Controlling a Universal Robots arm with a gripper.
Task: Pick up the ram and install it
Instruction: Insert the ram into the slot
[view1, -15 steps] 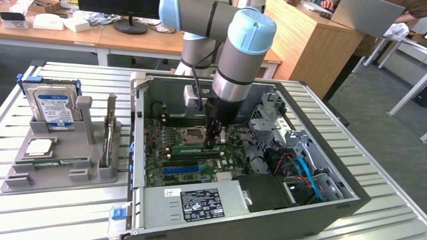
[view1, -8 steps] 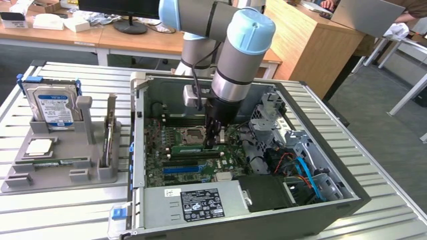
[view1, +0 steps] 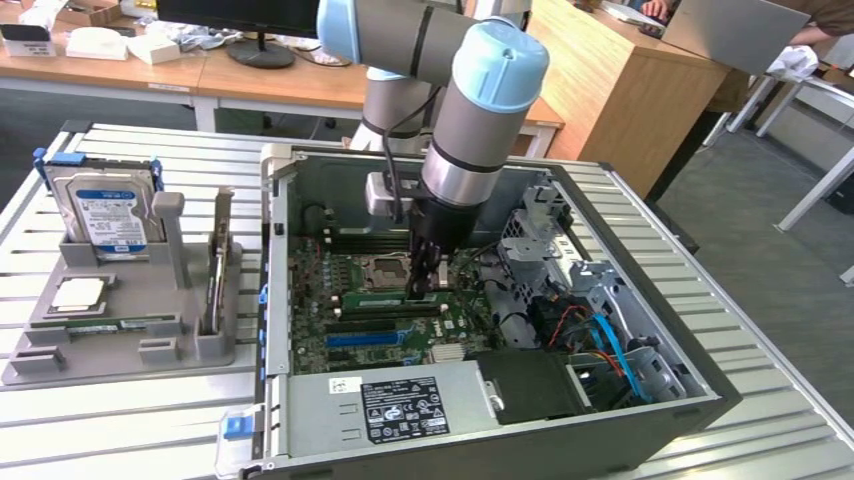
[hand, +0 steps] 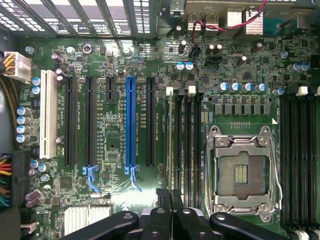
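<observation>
The gripper (view1: 424, 287) (hand: 170, 202) is low inside the open computer case (view1: 694, 395), its fingers drawn narrow, and to my eye they pinch the top edge of the ram (view1: 380, 300) (hand: 169, 145). The ram stands on edge straight beneath it. Its long axis lies along a memory slot, parallel to the blue slot (hand: 131, 125), between that and the processor socket (hand: 241, 172). Around it is the green motherboard (view1: 314, 275), and the case lies on a slatted metal table (view1: 120, 420) beside a grey holder (view1: 120, 345) with a hard drive (view1: 111, 215), with wooden desks (view1: 174, 70) behind.
</observation>
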